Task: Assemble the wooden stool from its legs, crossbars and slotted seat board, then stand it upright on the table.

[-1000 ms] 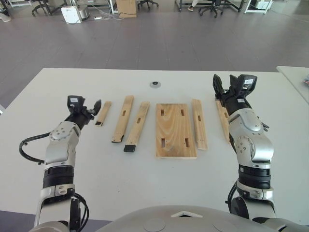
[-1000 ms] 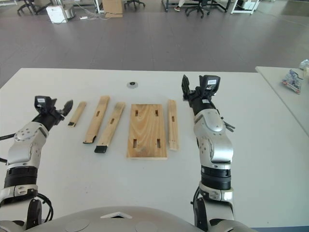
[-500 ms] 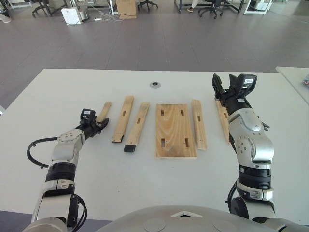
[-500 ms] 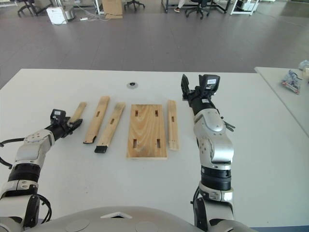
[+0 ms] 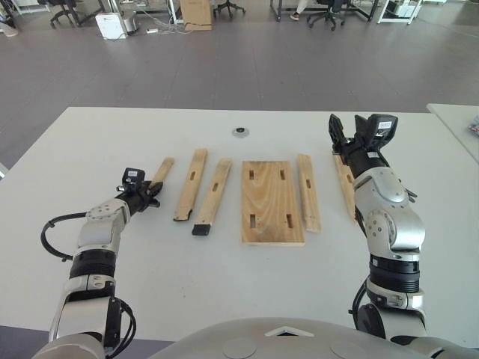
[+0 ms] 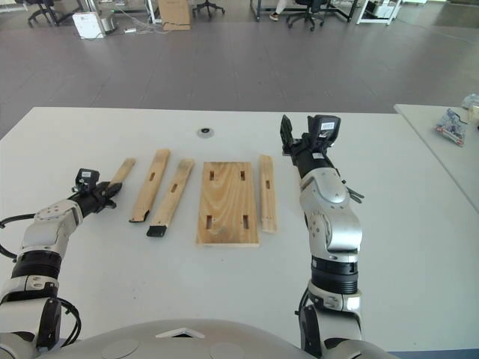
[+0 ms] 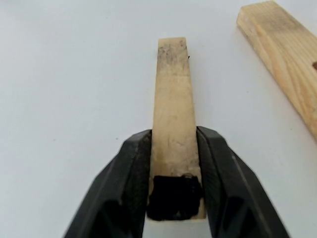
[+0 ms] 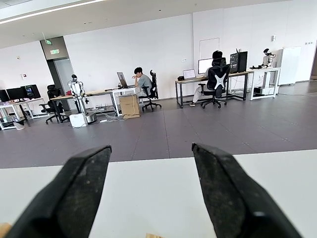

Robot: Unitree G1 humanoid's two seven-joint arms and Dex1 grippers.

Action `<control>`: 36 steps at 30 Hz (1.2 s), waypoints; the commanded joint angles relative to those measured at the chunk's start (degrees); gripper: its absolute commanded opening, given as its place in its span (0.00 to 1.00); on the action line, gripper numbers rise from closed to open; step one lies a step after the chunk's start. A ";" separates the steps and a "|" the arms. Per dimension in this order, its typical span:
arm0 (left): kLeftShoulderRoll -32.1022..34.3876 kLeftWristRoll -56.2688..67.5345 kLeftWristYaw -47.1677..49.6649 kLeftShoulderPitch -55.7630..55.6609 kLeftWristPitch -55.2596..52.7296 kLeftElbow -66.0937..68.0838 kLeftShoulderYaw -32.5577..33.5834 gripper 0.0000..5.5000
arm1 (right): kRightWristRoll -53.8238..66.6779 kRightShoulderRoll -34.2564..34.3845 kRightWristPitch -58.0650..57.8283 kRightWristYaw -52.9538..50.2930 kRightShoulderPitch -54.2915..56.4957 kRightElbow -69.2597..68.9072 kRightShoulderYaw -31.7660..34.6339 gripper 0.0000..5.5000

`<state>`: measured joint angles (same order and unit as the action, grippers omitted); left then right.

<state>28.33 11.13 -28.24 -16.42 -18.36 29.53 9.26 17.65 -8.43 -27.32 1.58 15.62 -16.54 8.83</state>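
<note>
We clasp the short bar [image 7: 172, 89] by its black-marked end in our left hand [image 7: 174, 135].
Our right hand [image 8: 151, 148] hangs partly open, a plank [image 5: 345, 183] lying near it on the tabletop [image 5: 224, 284].

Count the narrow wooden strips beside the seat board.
5: short strip in the left gripper; two slotted strips left of the seat board; one strip right of it; another partly behind the right arm.

The right arm [image 5: 385, 217] hid most of a wooden strip [image 5: 345, 182] at three o'clock of the seat board [image 5: 272, 200]. The round object [image 5: 240, 132] at its twelve o'clock was too small to identify. The left gripper [image 7: 173, 141] covered the side edges of the short wooden piece [image 7: 173, 99].
</note>
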 commanded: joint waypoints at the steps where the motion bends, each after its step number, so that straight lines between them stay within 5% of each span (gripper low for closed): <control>1: -2.00 1.59 4.46 -2.35 5.28 -3.48 4.06 0.24 | 0.81 0.53 -1.10 -0.32 2.40 0.37 0.73 0.56; 10: -9.34 5.97 -1.27 -10.29 12.99 -32.59 -5.99 0.24 | 23.93 9.67 -11.99 -0.64 10.94 -6.37 2.51 0.56; 25: -13.43 7.10 -8.38 -9.26 11.99 -39.34 -16.57 0.24 | 39.78 8.59 -16.43 -5.61 15.20 -8.81 2.99 0.56; 36: -13.58 7.76 -8.54 -7.81 10.86 -40.16 -16.40 0.24 | 41.73 7.97 -13.90 -8.04 15.78 -7.22 4.66 0.20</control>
<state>14.74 18.43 -36.22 -24.42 -7.00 -9.74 -7.09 58.61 0.04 -41.87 -5.79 29.97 -24.04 13.39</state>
